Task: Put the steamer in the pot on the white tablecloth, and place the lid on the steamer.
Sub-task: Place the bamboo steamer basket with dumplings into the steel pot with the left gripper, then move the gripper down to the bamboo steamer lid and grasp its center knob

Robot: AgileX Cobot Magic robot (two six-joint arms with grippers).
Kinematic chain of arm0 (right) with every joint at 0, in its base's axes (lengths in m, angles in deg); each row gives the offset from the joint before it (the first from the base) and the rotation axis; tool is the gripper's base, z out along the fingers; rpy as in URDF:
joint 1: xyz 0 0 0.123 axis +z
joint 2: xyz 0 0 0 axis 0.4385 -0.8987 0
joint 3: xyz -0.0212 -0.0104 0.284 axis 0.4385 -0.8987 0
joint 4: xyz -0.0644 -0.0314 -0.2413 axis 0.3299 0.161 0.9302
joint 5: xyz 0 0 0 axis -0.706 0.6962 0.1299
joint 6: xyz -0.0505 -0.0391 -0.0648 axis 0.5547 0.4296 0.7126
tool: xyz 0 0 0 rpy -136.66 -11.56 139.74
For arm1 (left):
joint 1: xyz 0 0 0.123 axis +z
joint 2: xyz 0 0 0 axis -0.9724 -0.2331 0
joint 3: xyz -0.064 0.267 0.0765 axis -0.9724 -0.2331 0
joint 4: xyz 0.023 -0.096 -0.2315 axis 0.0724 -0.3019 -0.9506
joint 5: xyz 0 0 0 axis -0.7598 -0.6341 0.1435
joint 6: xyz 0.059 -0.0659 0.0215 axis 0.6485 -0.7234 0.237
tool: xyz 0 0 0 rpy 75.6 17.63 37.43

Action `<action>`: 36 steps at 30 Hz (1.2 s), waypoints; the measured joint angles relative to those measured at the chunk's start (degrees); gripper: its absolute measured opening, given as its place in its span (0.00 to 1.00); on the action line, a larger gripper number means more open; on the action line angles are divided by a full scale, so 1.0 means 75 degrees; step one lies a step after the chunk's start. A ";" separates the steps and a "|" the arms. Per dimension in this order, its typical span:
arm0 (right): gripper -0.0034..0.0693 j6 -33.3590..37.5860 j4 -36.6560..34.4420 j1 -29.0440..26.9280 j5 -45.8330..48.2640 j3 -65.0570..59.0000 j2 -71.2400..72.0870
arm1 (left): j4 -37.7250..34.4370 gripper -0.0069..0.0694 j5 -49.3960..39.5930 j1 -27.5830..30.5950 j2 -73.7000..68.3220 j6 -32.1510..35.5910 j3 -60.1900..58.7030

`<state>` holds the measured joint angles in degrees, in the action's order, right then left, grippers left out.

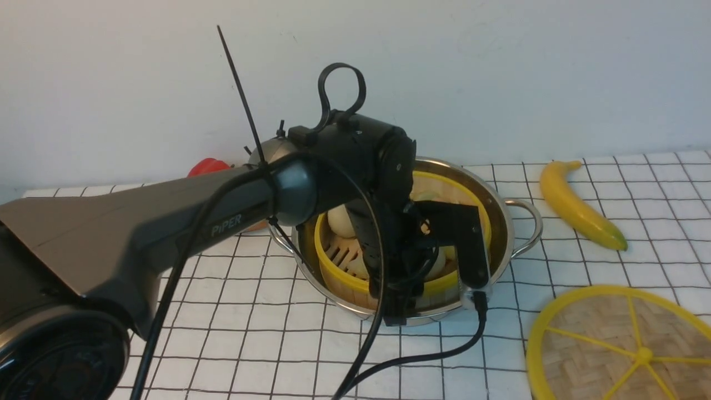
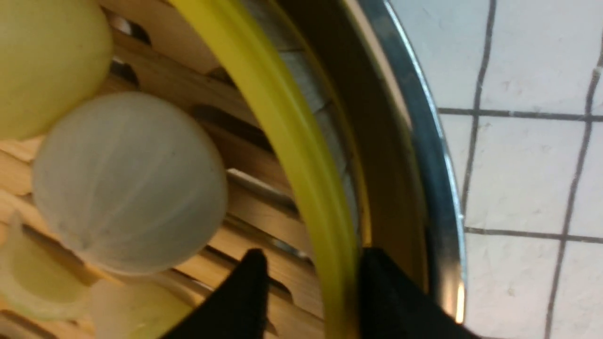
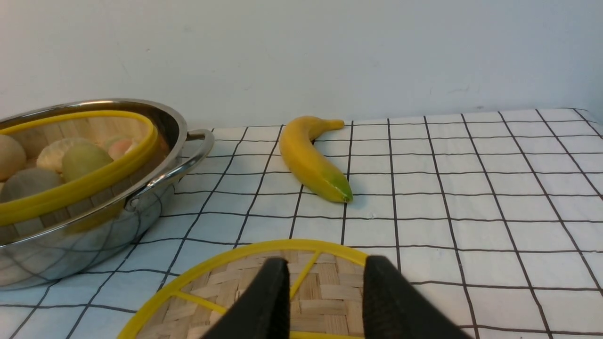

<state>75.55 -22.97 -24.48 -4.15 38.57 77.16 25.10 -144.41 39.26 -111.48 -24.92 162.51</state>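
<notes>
Inside the one pot [image 1: 501, 225] sits one steamer [image 1: 340, 273], one lid [image 1: 602, 355] lying apart.

Showing, at the frame's left, a grey left arm [image 1: 139, 222] lettered PIPER, trailing black cables [image 1: 166, 311], bearing a black left gripper [image 2: 313, 263].

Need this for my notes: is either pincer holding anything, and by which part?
Nothing is held. The left pincer straddles the rim of the steamer, jaws apart; the right pincer hangs open over the lid.
</notes>
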 joint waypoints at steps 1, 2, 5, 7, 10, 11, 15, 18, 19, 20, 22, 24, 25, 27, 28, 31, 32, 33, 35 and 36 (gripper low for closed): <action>0.38 0.0000 0.0000 0.0000 0.0000 0.0000 0.0000 | 0.0000 0.52 0.0012 0.0000 0.0000 0.0000 0.0000; 0.38 0.0000 0.0000 0.0000 0.0000 0.0000 0.0000 | 0.0000 0.57 0.0012 0.0000 0.0000 0.0000 0.0000; 0.38 0.0000 0.0000 0.0000 0.0000 0.0000 0.0000 | 0.0049 0.64 -0.0025 0.0000 0.0026 0.0000 0.0000; 0.38 0.0000 0.0000 0.0000 0.0000 0.0000 0.0000 | 0.0173 0.68 -0.0078 0.0000 0.0061 0.0000 0.0000; 0.38 0.0000 0.0000 0.0000 0.0000 0.0000 0.0000 | 0.0325 0.70 -0.0209 0.0000 0.0161 -0.0049 0.0000; 0.38 0.0000 0.0000 0.0000 0.0000 0.0000 0.0000 | 0.0397 0.71 -0.0256 0.0000 0.0260 -0.0056 0.0053; 0.38 0.0000 0.0000 0.0000 0.0000 0.0000 0.0000 | 0.0407 0.71 -0.0549 0.0000 0.0345 -0.0115 0.0351; 0.38 0.0000 0.0000 0.0000 0.0000 0.0000 0.0000 | 0.0414 0.71 -0.0945 0.0000 0.0345 -0.0234 0.0692; 0.38 0.0000 0.0000 0.0000 0.0000 0.0000 0.0000 | 0.0413 0.71 -0.1020 0.0000 0.0345 -0.0252 0.0777; 0.38 0.0000 0.0000 0.0000 0.0000 0.0000 0.0000 | 0.0413 0.71 -0.1363 0.0000 0.0345 -0.0305 0.1023; 0.38 0.0000 0.0000 0.0000 0.0000 0.0000 0.0000 | 0.0413 0.71 -0.1509 0.0000 0.0345 -0.0333 0.1192; 0.38 0.0000 0.0000 0.0000 0.0000 0.0000 0.0000 | 0.0413 0.71 -0.1645 0.0000 0.0345 -0.0695 0.1715; 0.38 0.0000 0.0000 0.0000 0.0000 0.0000 0.0000 | 0.0413 0.71 -0.1650 0.0000 0.0373 -0.1009 0.1959; 0.38 0.0000 0.0000 0.0000 0.0000 0.0000 0.0000 | 0.0415 0.71 -0.1650 0.0000 0.0405 -0.1344 0.2104; 0.38 0.0000 0.0000 0.0000 0.0000 0.0000 0.0000 | 0.0441 0.71 -0.1655 0.0000 0.0470 -0.1857 0.2268; 0.38 0.0000 0.0000 0.0000 0.0000 0.0000 0.0000 | 0.0669 0.71 -0.1660 0.0000 0.0681 -0.2771 0.2385; 0.38 0.0000 0.0000 0.0000 0.0000 0.0000 0.0000 | 0.0810 0.71 -0.1670 0.0000 0.0774 -0.3090 0.2385; 0.38 0.0000 0.0000 0.0000 0.0000 0.0000 0.0000 | 0.0937 0.71 -0.1685 0.0000 0.0849 -0.3345 0.2385; 0.38 0.0000 0.0000 0.0000 0.0000 0.0000 0.0000 | 0.1644 0.71 -0.1693 0.0000 0.1250 -0.4462 0.2385; 0.38 0.0000 0.0000 0.0000 0.0000 0.0000 0.0000 | 0.1921 0.71 -0.1698 0.0000 0.1432 -0.4886 0.2385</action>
<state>75.55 -22.97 -24.48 -4.15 38.57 77.16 39.50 -157.14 39.26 -100.74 -61.57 180.40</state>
